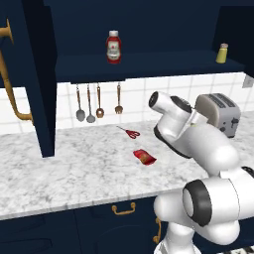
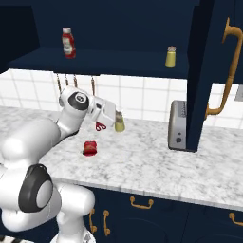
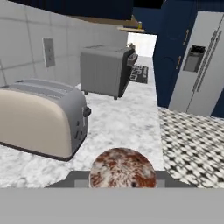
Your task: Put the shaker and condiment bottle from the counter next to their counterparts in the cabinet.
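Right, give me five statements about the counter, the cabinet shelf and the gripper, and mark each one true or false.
1. The gripper is shut on the shaker, held just above the counter. True.
2. The condiment bottle stands on the cabinet shelf. False: it lies on the counter, near the scissors.
3. The ketchup bottle stands upright on the shelf. True.
4. The bright yellow shaker stands touching the ketchup bottle. False: they stand far apart on the shelf.
5. A toaster sits on the counter by the tiled wall. True.
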{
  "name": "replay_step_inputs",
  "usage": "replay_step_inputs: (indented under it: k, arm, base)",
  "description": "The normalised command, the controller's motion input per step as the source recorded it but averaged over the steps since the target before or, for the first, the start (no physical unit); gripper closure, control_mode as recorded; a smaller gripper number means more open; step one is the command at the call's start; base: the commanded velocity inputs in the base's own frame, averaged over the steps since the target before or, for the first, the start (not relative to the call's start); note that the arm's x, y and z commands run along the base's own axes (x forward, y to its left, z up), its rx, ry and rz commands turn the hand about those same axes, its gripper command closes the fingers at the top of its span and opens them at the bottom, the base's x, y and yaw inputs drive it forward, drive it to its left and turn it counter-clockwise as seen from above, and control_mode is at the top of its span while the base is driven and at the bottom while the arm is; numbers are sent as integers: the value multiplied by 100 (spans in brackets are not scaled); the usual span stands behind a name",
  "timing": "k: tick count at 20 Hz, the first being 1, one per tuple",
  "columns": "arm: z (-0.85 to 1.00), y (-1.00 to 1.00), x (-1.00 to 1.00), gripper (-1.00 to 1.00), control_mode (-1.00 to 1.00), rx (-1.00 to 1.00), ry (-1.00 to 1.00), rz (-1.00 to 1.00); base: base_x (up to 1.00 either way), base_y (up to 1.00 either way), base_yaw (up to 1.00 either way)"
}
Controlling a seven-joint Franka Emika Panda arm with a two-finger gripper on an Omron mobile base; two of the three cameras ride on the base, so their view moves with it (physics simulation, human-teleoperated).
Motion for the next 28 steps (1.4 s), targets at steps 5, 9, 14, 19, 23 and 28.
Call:
replay_step_inputs:
  k: [5, 9, 14, 19, 23, 28]
  arm:
    - [88, 0, 25, 100, -100, 0, 6, 16]
    - [87, 0, 14, 100, -100, 0, 3, 17]
    - [86, 0, 5, 100, -100, 0, 0, 17]
    - [70, -12, 14, 100, -100, 0, 0, 25]
    - [47, -24, 24, 100, -100, 0, -3, 40]
    - [27, -25, 31, 100, -100, 0, -11, 55]
  base:
    - [0, 0, 0]
    - [0, 0, 0]
    - [0, 0, 0]
    - [0, 0, 0]
    - [0, 0, 0]
    - [0, 0, 0]
